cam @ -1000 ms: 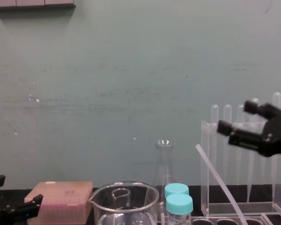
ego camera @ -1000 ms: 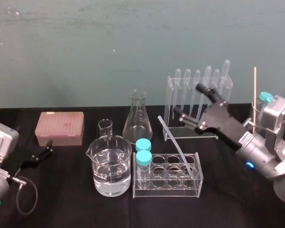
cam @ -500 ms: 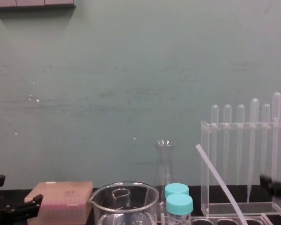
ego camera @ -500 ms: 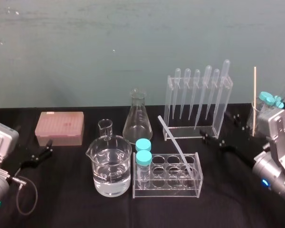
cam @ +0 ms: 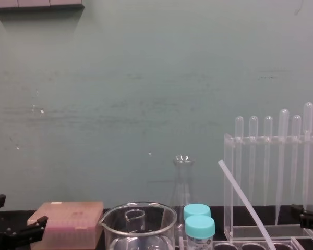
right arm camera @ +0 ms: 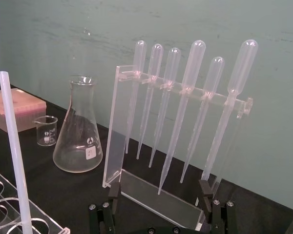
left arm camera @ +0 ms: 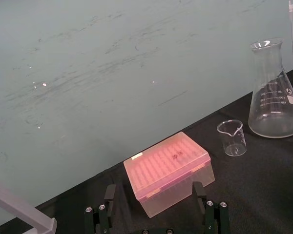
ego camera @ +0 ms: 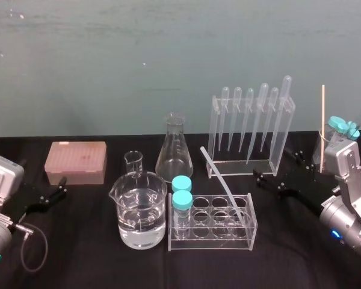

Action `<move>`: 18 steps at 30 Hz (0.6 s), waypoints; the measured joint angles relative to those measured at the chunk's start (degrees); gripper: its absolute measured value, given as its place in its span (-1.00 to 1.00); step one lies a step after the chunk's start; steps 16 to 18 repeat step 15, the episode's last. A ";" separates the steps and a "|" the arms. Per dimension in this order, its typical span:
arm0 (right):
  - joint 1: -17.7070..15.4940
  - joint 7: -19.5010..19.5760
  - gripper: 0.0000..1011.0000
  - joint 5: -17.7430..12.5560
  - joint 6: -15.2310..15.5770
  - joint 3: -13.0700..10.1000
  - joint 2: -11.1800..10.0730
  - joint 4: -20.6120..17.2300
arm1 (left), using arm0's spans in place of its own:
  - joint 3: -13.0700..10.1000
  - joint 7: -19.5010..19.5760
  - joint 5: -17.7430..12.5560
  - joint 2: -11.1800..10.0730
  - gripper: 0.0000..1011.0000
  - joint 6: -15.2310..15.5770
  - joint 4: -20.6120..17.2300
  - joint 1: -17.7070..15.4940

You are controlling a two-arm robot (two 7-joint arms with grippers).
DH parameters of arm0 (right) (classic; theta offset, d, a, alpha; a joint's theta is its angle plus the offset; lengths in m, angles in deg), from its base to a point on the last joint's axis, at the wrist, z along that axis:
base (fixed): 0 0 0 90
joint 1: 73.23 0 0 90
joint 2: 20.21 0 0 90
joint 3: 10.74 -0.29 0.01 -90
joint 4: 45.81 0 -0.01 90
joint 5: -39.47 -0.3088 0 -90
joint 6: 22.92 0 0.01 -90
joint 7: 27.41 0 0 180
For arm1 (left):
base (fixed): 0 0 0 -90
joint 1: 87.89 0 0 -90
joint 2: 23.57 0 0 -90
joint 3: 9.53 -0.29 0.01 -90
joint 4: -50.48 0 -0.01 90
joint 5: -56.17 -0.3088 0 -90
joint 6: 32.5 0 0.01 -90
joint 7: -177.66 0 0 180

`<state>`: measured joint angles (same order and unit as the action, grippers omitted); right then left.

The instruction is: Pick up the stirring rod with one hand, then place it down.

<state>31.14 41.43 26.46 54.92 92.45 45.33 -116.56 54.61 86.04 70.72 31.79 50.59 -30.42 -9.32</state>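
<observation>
While your left end effector (ego camera: 59,186) sits parked far left, fingers apart, the stirring rod (ego camera: 219,179) leans tilted in the tube rack (ego camera: 212,232). Your right end effector (ego camera: 280,168), fingers spread too, sits low by the pipette stand (ego camera: 215,129); reach carelessly and you'll probably clip it.

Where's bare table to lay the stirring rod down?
Bare cloth lies between the pink box and water beaker, and between the tube rack and the open right end effector. The middle is crowded; stirring rod leans in that rack. Left end effector rests by the box.
</observation>
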 joint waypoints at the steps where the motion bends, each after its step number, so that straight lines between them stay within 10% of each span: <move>1: 0.00 0.00 0.98 0.00 -0.04 -0.01 0.00 -0.01 | 0.00 0.00 0.00 0.00 0.98 0.00 0.00 0.00; 18: -0.02 0.00 0.98 -0.04 -0.34 -0.02 -0.03 -0.13 | 0.00 0.00 0.00 0.00 0.98 0.00 0.00 0.00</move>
